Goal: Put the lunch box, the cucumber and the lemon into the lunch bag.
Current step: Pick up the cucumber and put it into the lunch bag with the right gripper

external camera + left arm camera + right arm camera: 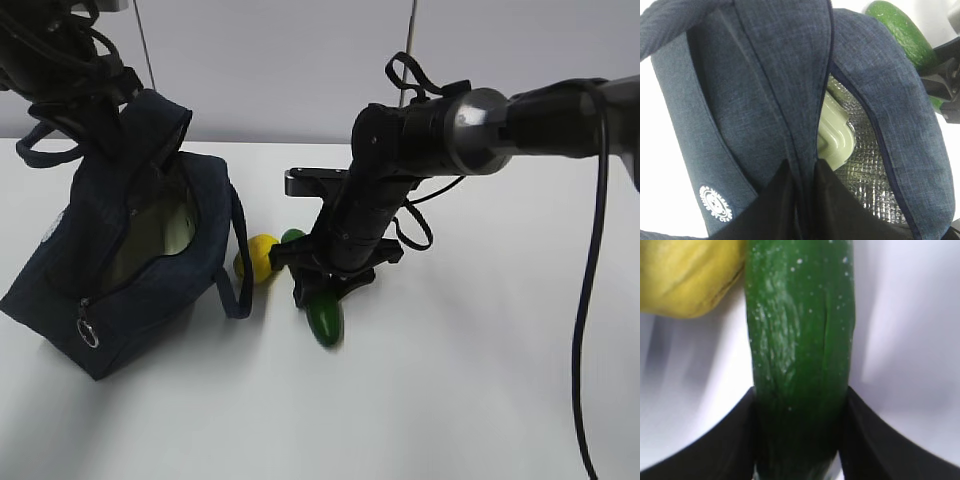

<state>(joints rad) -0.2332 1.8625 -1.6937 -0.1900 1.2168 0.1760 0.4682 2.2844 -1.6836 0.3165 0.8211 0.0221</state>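
Observation:
The navy lunch bag (pixel 130 280) stands open at the left, its pale lining showing. My left gripper (pixel 802 180) is shut on the bag's top flap and holds it up. Inside the bag lies the lunch box (pixel 835 132), only part of its sage-green lid showing. My right gripper (pixel 322 283) is closing on the dark green cucumber (pixel 325 318), which lies on the table right of the bag; its sides touch both fingers in the right wrist view (pixel 800 365). The yellow lemon (pixel 258 256) lies against the cucumber's far end, between it and the bag.
The white table (pixel 480 400) runs wide to the front and right. A bag handle (pixel 238 262) hangs down next to the lemon. A black cable (pixel 585 330) hangs from the right arm at the right edge.

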